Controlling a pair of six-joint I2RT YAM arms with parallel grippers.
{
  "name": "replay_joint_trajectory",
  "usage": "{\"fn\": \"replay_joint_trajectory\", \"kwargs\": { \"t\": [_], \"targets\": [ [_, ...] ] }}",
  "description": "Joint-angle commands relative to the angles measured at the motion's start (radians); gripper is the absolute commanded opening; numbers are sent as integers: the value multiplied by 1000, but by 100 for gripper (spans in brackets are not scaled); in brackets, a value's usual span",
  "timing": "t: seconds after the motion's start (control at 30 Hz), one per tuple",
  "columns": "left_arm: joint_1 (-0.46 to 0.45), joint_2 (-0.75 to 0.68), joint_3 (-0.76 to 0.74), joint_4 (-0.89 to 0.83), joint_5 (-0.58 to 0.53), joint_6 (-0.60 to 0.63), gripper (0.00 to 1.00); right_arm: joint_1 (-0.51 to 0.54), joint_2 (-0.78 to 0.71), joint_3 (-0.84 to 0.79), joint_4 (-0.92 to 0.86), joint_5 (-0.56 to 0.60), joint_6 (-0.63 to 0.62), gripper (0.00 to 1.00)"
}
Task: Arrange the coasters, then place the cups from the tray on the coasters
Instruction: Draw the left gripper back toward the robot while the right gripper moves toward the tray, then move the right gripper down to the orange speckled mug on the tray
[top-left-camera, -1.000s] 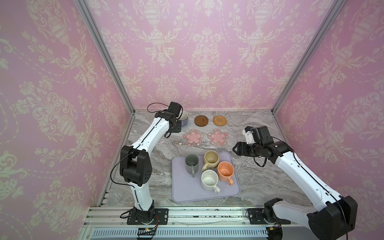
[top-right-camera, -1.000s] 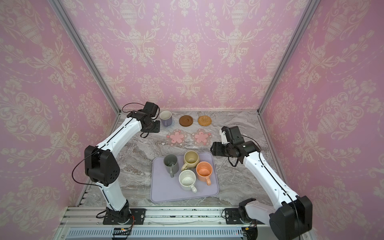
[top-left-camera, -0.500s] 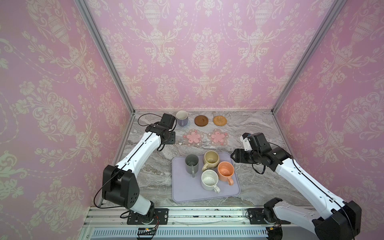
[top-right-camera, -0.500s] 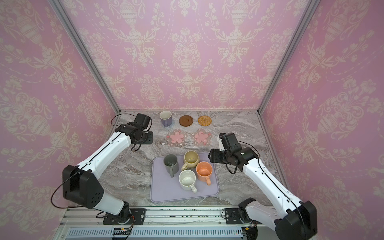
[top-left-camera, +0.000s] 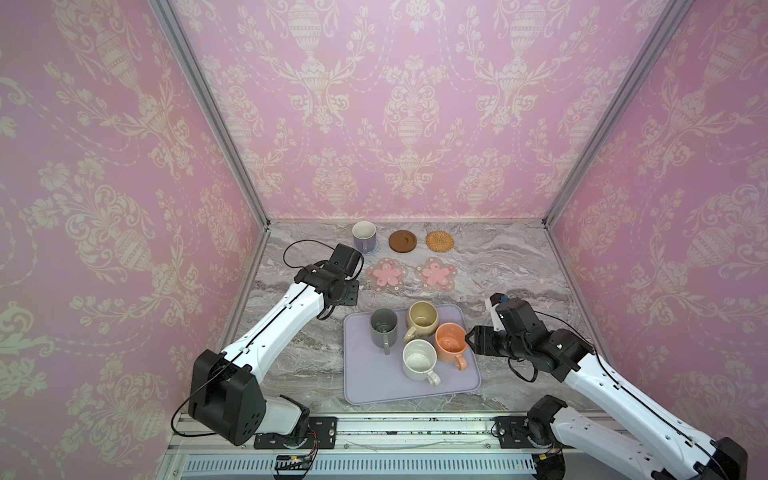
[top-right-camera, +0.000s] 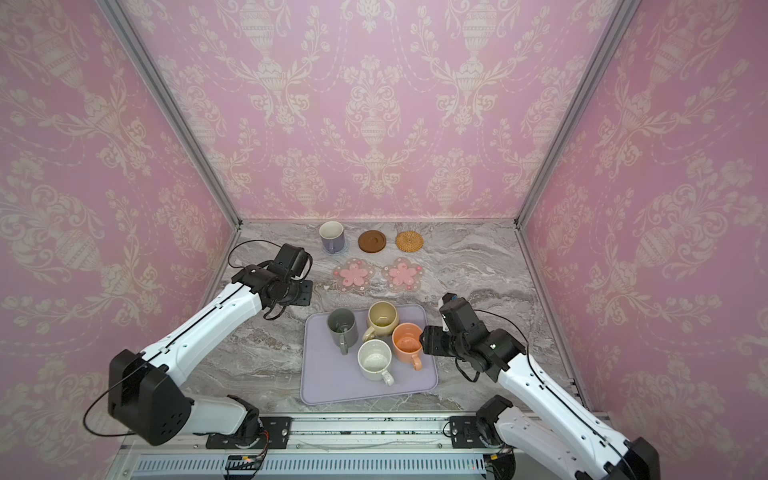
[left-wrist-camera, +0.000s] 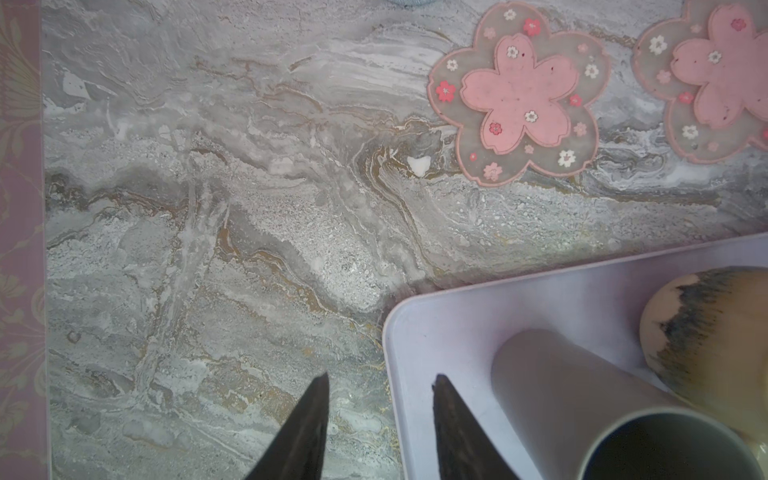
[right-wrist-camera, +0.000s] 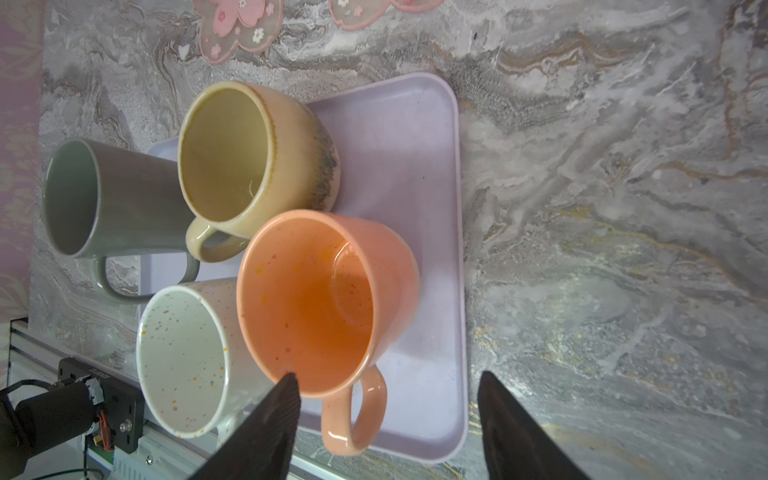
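Right gripper (right-wrist-camera: 387, 375) first: its two fingers stand apart with nothing between them. It hangs at 3 o'clock of the orange mug (top-left-camera: 451, 338), close to its rim. I see four cups upright on the tray (top-left-camera: 374, 386). Nearest me is the white speckled mug (top-left-camera: 417, 358). The orange mug is just beside it, at about 2 o'clock. The dark grey mug (top-left-camera: 383, 326) is at 10 o'clock on the tray and the beige mug (top-left-camera: 422, 318) at 12.

My left gripper (left-wrist-camera: 381, 375) is spread too and holds nothing. It hangs over the marble table (top-left-camera: 519, 270) by the tray's 10 o'clock corner.

Farther off, two pink flower coasters (top-left-camera: 387, 275) (top-left-camera: 435, 274) lie side by side. By the far wall there is a row. The lavender cup (top-left-camera: 363, 236) stands at 11 o'clock, with a blue coaster (top-right-camera: 343, 250) peeking out under it. Then come the brown coaster (top-left-camera: 402, 241) and the rattan coaster (top-left-camera: 439, 241), both bare.
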Motion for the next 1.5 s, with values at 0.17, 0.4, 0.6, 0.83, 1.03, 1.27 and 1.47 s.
{"fn": "replay_joint_trajectory", "kwargs": {
  "t": [0.17,0.4,0.6,0.83,1.03,1.27,1.47],
  "targets": [
    [-31,-134,-107,-3,-37,-85,45,49,-113,-10,-98,62,66,69],
    [-46,-159,-110,-39,-27,-89,45,74,-195,-26,-133,68,132,65],
    [-57,-193,-106,-65,-20,-79,46,131,-196,-74,-86,62,188,57],
    [-64,-214,-129,-62,-9,-79,46,264,-81,-36,-115,129,198,49],
    [-65,-182,-123,-24,2,-76,46,339,14,3,-148,180,195,44],
    [-68,-169,-169,29,31,-98,46,390,92,3,-115,163,190,24],
    [-68,-179,-195,42,16,-109,45,430,122,37,-92,147,166,14]
  ]
}}
